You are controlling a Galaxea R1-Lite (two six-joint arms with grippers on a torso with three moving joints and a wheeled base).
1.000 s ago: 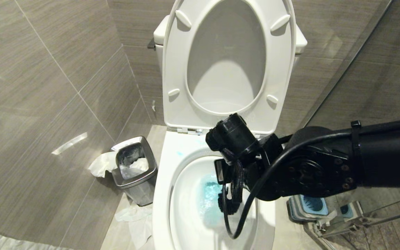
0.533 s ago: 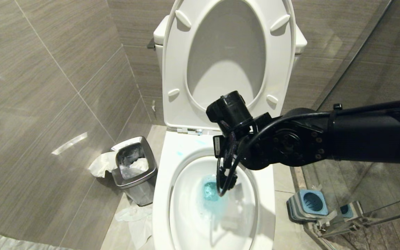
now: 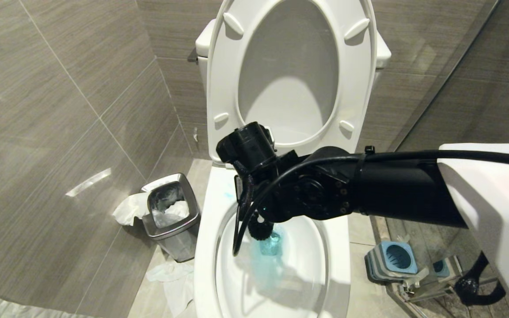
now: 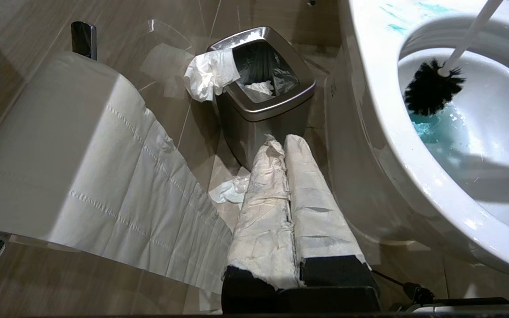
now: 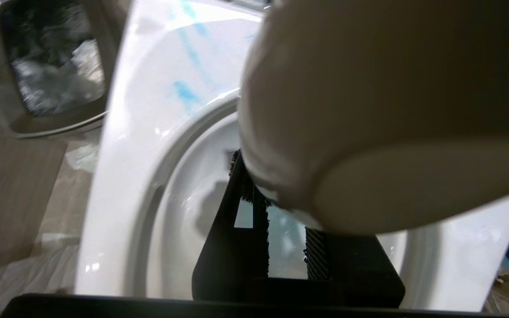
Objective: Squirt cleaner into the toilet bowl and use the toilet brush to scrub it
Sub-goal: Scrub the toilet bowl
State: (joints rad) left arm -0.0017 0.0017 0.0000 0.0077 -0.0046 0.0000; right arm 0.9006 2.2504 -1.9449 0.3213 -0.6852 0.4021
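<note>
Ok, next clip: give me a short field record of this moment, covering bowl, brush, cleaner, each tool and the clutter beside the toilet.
toilet bowl: seat and lid raised
toilet brush: black head inside bowl, at the edge of the blue water
cleaner: blue pool in basin, blue smears on rim
right tool: over the bowl, gripping the brush handle
left tool: shut, paper-wrapped, parked low beside the toilet
steel bin: left of toilet, tissue hanging over its edge
brush holder: floor, right of toilet

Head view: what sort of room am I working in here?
A bathroom, most likely a tiled toilet stall: white ceramic toilet bowl with its seat up, small steel bin holding tissue, and a white toilet-paper roll on the wall.
</note>
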